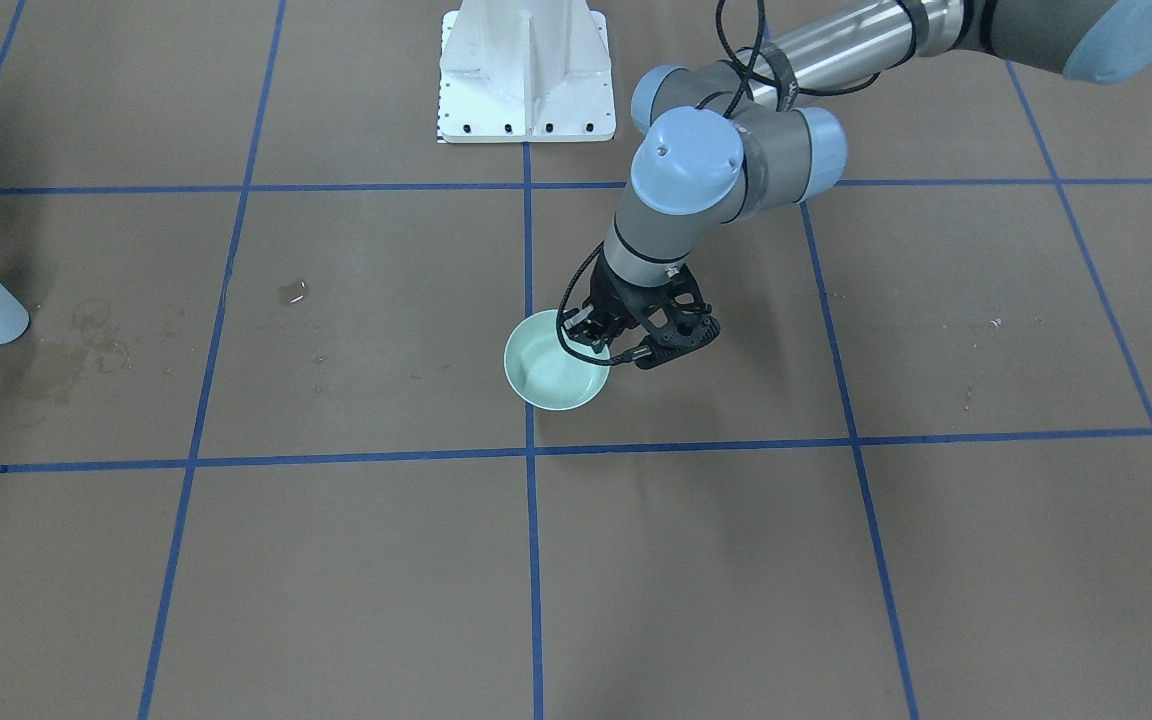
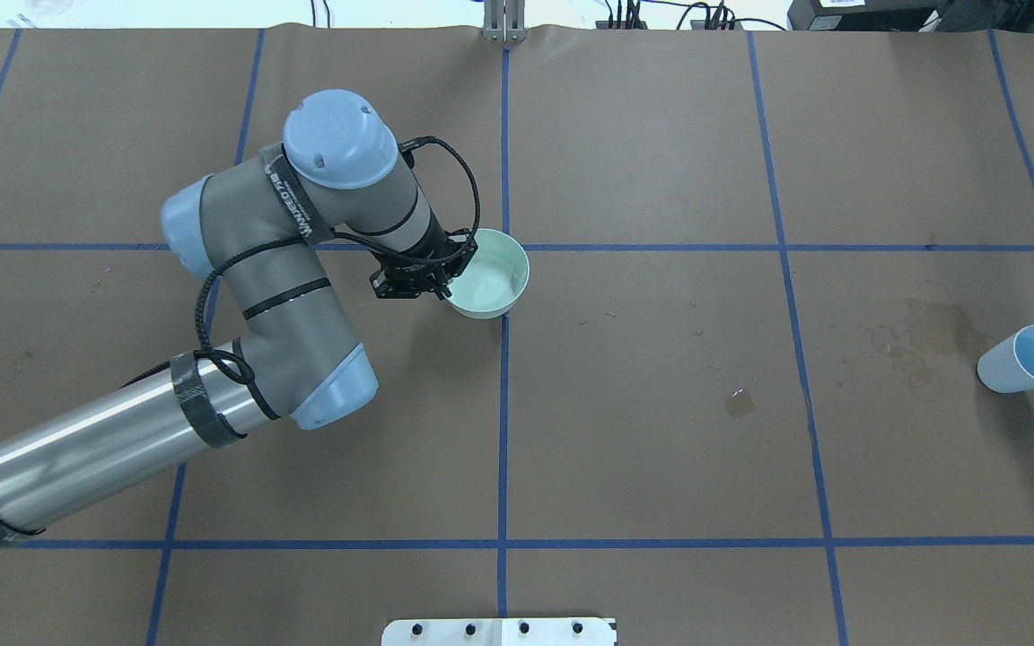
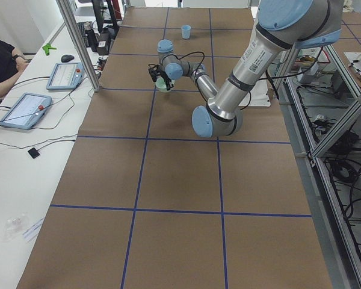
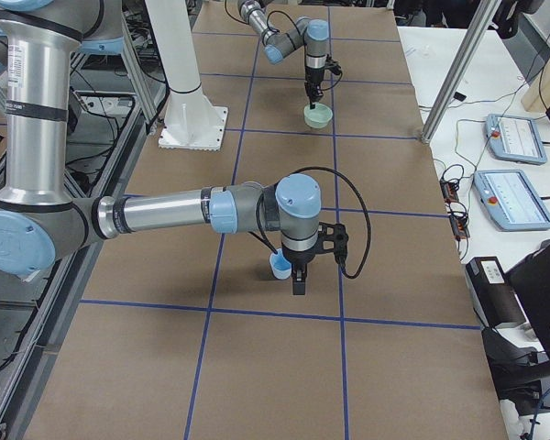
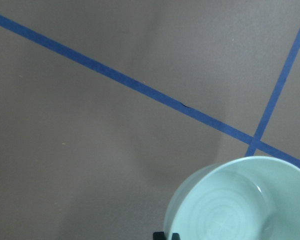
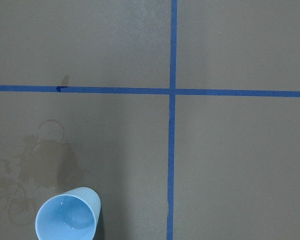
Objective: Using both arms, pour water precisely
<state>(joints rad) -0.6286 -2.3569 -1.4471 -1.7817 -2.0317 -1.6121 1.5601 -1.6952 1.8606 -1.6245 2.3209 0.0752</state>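
Left gripper (image 1: 596, 345), pointing straight down, clamps the rim of a green bowl (image 1: 546, 378), mouth up, over the desk (image 1: 836, 560); the right gripper (image 4: 297, 280) is empty.

bowl (image 2: 495, 280) and cup (image 2: 1024, 359) well apart, left arm (image 2: 293, 296) beside bowl

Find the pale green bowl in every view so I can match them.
Front-facing: pale green bowl, centre.
Overhead: bowl, upper centre.
Exterior left: bowl, upper left-centre.
Exterior right: bowl, top centre.
Left wrist: bowl, bottom right.
Right wrist: not in it.
Shared landmark: blue tape crossing nearest it.
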